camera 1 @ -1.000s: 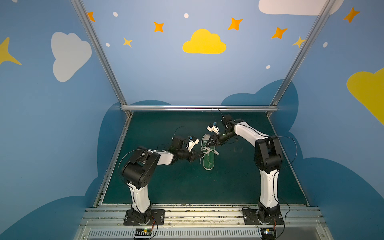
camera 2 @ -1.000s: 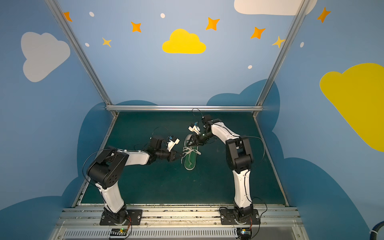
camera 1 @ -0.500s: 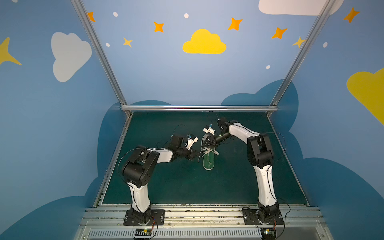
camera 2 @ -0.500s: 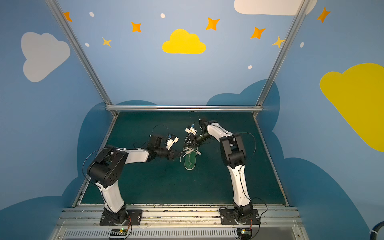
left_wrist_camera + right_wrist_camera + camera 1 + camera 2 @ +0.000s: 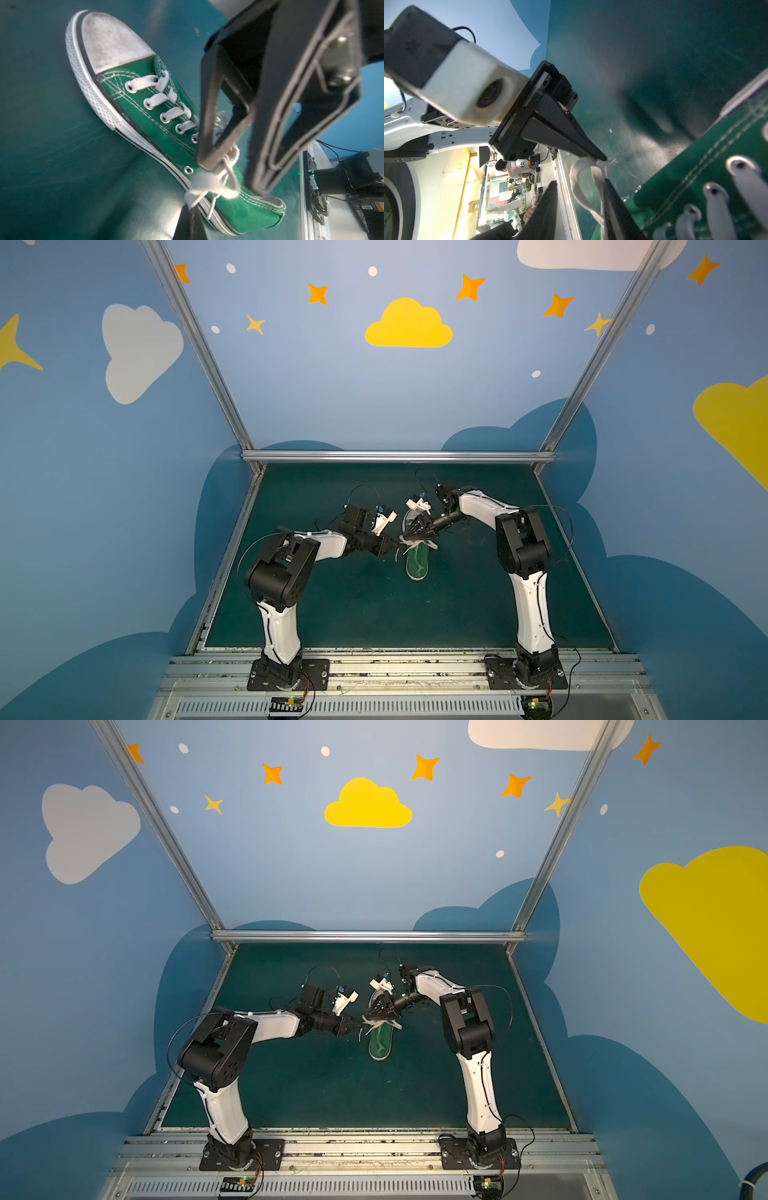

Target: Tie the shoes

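Left of the shoe (image 5: 170, 145), which lay sole-down on the worktop (image 5: 52, 166), your left fingers (image 5: 566, 137) pinched the lace (image 5: 207, 182). Over the shoe your right fingers (image 5: 206, 124) stood partly apart around a loop, closer to the left ones than a second before. I judge the knot was underway; next, close and pull.

A small green canvas low-top sneaker (image 5: 417, 566) lies on the dark green table (image 5: 332, 614) near its middle, toe far, heel near. The left hand (image 5: 396, 546) sits just left of its white flat laces (image 5: 207, 182); the right hand (image 5: 409, 537) hangs over them from the far right.
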`<state>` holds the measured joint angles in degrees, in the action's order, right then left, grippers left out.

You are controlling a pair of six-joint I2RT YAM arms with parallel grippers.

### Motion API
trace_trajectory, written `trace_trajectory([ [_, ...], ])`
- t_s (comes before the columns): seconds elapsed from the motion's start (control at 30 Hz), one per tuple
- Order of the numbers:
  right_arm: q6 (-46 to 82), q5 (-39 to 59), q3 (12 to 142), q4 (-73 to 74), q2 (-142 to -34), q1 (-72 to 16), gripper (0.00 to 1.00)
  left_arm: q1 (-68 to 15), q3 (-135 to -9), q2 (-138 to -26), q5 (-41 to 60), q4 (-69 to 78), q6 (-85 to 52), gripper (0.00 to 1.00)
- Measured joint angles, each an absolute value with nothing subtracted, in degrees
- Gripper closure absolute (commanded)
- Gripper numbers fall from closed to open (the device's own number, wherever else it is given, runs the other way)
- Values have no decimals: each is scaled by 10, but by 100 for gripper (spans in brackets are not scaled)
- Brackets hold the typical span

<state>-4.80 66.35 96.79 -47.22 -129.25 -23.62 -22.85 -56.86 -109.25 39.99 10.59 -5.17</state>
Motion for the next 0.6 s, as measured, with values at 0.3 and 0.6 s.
trace_trajectory([
  [0.3,-60,680,947,-475,-1284,-236,67,-224,-608,-1113,391,67,-28,97],
  [0.6,-40,678,899,-447,-1243,-228,63,-225,-707,-1139,385,-7,42,97],
])
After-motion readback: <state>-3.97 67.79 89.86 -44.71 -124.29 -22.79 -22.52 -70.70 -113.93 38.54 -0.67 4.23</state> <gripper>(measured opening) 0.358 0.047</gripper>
